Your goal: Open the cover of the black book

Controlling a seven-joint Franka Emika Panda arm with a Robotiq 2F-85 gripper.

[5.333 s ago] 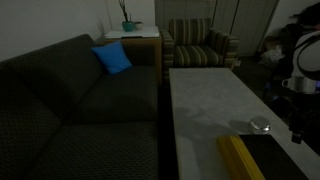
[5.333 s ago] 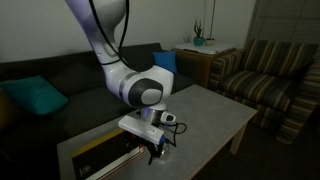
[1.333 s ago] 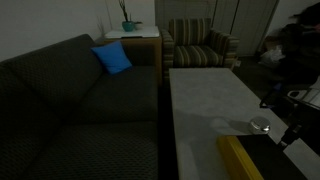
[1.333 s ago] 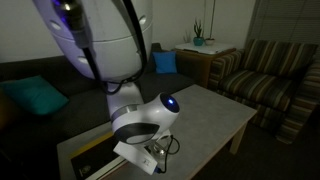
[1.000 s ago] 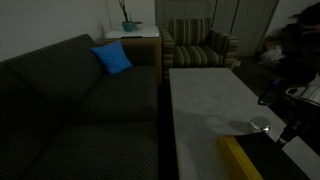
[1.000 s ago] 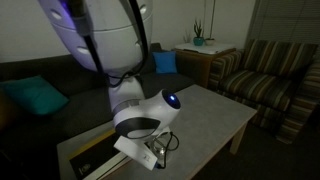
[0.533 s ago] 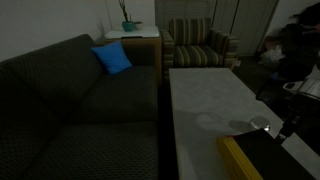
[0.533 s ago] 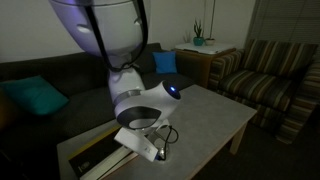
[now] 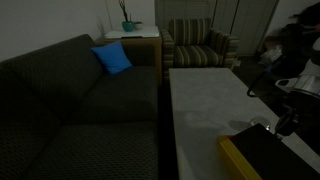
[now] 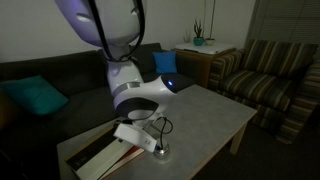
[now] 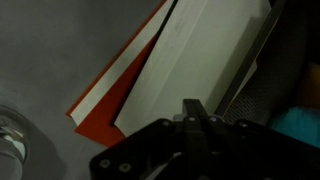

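The black book [image 9: 240,158] lies at the table's near end, its yellow strip showing. Its cover [image 9: 272,150] stands lifted off the pages as a dark plane. White pages [image 11: 200,50] and an orange-red leaf [image 11: 110,105] lie exposed in the wrist view. The cover's thin dark edge [image 11: 250,55] runs just past my fingertips. My gripper [image 11: 194,108] is shut, fingers pressed together beside that edge. Whether it pinches the cover I cannot tell. In both exterior views my gripper [image 10: 143,143] [image 9: 283,125] hangs low over the open book [image 10: 95,160].
A small round silver object [image 10: 161,153] sits on the grey table [image 10: 205,115] close to the gripper, and shows in the wrist view [image 11: 10,140]. A dark sofa [image 9: 80,110] with a blue cushion [image 9: 112,58] runs alongside the table. A striped armchair [image 9: 200,45] stands beyond.
The cover has swung up off the book, baring the white pages and orange-red leaf. My gripper has shifted level, and closed.
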